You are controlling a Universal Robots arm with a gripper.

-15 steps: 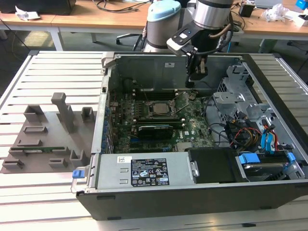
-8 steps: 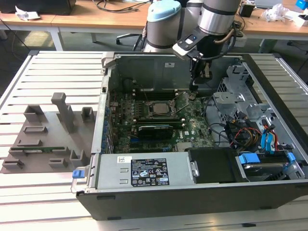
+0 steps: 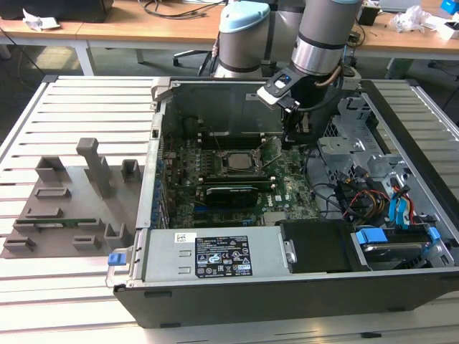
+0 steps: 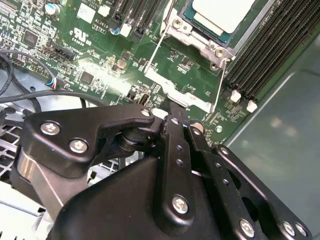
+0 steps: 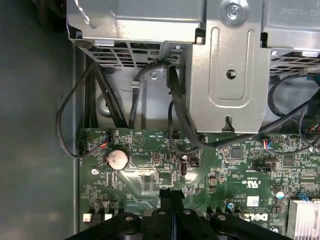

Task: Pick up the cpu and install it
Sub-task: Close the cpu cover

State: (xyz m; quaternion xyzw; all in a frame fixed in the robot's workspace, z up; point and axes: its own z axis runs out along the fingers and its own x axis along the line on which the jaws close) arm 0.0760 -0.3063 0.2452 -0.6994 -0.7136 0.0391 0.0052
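The cpu [image 3: 234, 160] lies in the metal-framed socket [image 3: 247, 152] in the middle of the motherboard [image 3: 287, 193], inside the open computer case. In the second wrist view the cpu [image 4: 225, 12] shows its silvery top and pale rim inside the socket frame [image 4: 197, 42]. My gripper [image 3: 295, 136] hangs inside the case, to the exterior view's right of the socket. Its black fingers are shut together with nothing between them in both wrist views. The gripper [image 4: 174, 106] ends just above a silver tab at the socket's edge. In the first wrist view the gripper [image 5: 171, 191] points down at the green board.
A metal drive cage [image 5: 225, 65] with black cables [image 5: 75, 115] stands beside the gripper, also seen as the drive cage [image 3: 351, 136]. Black memory slots [image 4: 270, 55] flank the socket. The power supply [image 3: 215, 254] fills the case's front. A grey fixture [image 3: 72, 201] holding a green memory stick [image 3: 54, 223] sits at the exterior view's left.
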